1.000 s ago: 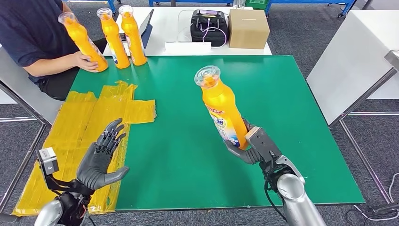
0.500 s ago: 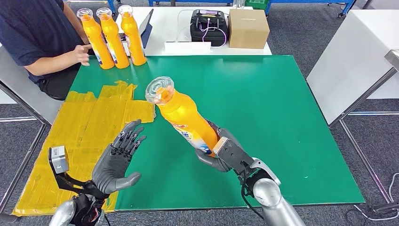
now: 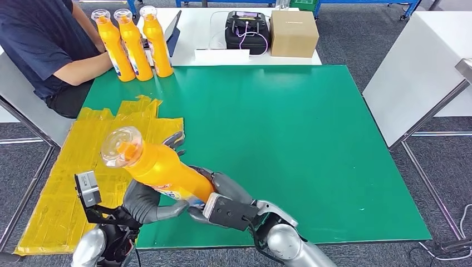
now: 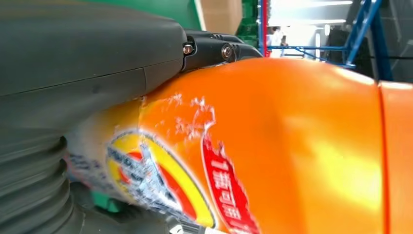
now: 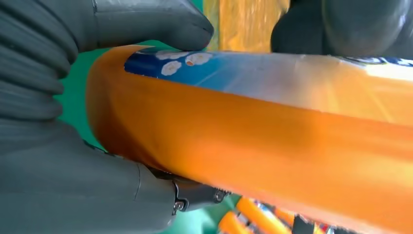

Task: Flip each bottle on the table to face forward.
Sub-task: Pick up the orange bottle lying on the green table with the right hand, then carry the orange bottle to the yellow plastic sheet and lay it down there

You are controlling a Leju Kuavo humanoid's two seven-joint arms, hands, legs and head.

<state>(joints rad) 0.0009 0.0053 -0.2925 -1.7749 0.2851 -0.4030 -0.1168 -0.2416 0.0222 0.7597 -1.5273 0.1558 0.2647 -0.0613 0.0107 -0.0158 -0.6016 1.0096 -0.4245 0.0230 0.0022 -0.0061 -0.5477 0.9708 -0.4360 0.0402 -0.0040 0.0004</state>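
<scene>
With the bottle (image 3: 158,169) tilted above the table's (image 3: 311,139) near edge, gripped at its base by the right hand (image 3: 222,203) and cradled by the left hand (image 3: 146,201), the right fingers should probably loosen only once the left grip is firm.

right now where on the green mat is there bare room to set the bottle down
Free: the green mat from its middle to its right edge. Crowded: far left corner, three upright orange bottles beside a person's arm; near left, both hands and crinkled yellow sheets.
</scene>
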